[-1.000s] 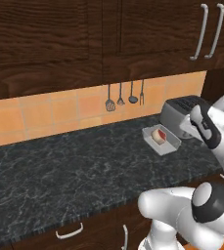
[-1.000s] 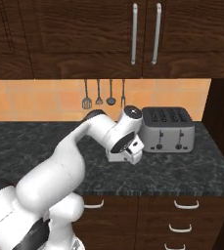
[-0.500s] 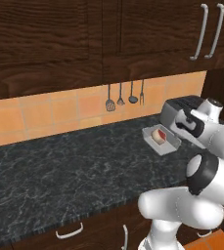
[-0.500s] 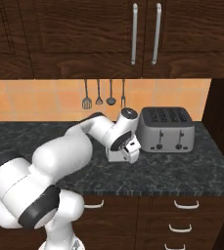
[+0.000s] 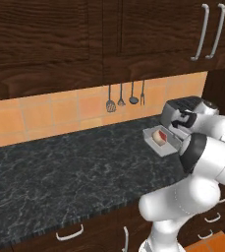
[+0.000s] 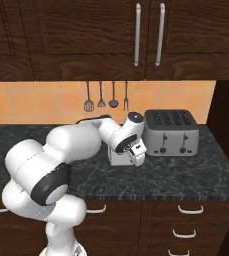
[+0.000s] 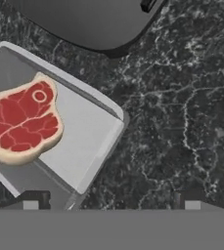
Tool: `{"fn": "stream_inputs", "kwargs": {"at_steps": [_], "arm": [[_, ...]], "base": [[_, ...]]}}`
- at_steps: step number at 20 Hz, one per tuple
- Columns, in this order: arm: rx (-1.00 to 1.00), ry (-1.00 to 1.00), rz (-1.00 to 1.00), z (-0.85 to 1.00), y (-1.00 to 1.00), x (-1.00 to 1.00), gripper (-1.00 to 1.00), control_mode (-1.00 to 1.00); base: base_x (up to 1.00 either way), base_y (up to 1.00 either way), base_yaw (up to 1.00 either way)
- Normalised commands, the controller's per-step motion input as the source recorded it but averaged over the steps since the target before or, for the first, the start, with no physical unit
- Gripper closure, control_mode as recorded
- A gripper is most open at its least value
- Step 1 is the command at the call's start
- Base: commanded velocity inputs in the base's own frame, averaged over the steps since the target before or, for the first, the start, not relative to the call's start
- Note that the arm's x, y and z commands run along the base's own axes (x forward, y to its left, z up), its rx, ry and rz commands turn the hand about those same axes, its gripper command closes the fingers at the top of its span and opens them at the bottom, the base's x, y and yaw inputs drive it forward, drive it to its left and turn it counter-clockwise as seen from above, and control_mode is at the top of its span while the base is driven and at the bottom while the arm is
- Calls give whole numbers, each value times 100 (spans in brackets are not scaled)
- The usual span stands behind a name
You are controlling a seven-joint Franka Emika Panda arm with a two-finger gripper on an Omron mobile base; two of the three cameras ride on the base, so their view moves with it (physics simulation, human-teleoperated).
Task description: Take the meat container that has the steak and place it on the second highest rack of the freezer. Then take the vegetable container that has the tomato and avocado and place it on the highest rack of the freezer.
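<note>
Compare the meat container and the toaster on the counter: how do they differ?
The meat container is a low, open, pale grey tray holding the steak; the toaster is a taller, closed silver box with top slots. The container looks smaller. Both sit on the dark counter, side by side.

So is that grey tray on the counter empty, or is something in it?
Not empty. The hand view shows the steak lying flat inside the grey tray, cut face up; the rest of its floor is bare.

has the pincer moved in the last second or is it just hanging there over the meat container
Hardly. In the right base view the pincer has stayed in about the same spot, beside the toaster, and now hangs open above the meat container holding the steak.
</note>
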Motion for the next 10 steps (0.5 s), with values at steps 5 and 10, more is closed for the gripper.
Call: {"fn": "stream_inputs", "kwargs": {"at_steps": [5, 10], "arm": [[2, 1, 0, -31, -22, 27, -100, -100], [0, 0, 0, -15, -1, 54, -100, -100]], "base": [[0, 0, 0], [0, 0, 0]]}}
